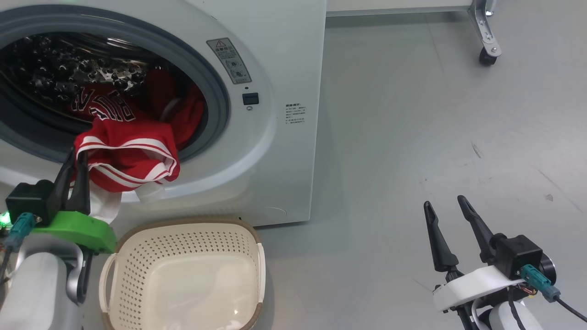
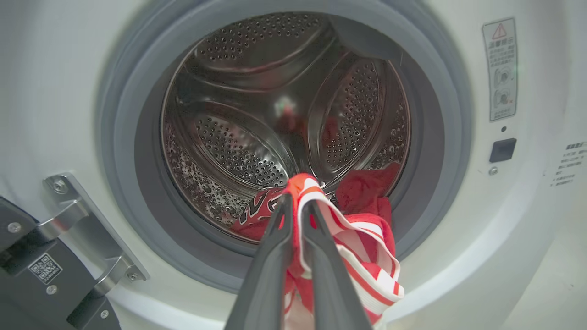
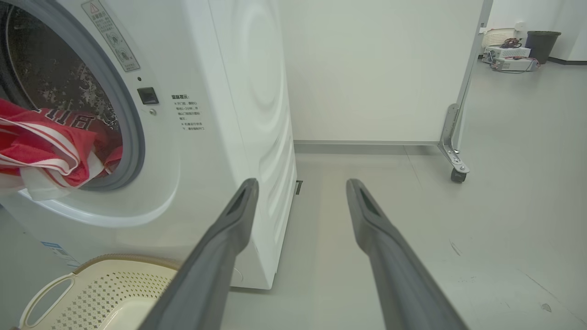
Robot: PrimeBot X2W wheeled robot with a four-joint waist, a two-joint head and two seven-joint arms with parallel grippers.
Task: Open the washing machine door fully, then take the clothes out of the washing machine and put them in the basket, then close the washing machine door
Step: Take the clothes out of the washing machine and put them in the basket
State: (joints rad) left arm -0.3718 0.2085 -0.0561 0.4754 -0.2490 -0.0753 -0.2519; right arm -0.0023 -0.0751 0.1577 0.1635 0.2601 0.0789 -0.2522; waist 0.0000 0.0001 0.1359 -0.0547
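Left hand (image 2: 297,201), clothes (image 2: 362,250) half in drum (image 2: 238,146)

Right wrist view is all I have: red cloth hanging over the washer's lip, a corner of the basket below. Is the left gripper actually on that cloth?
Observer: Yes. The left gripper is shut on the clothes, pinching the red-and-white striped part that hangs out.
Operator: Anything in the basket?
Observer: No. The head view shows most of the inside of the basket, with nothing in it.
Operator: More in the drum?
Observer: Yes. The left wrist view looks straight in: more red fabric lies low at the front of the drum, including a lettered piece.
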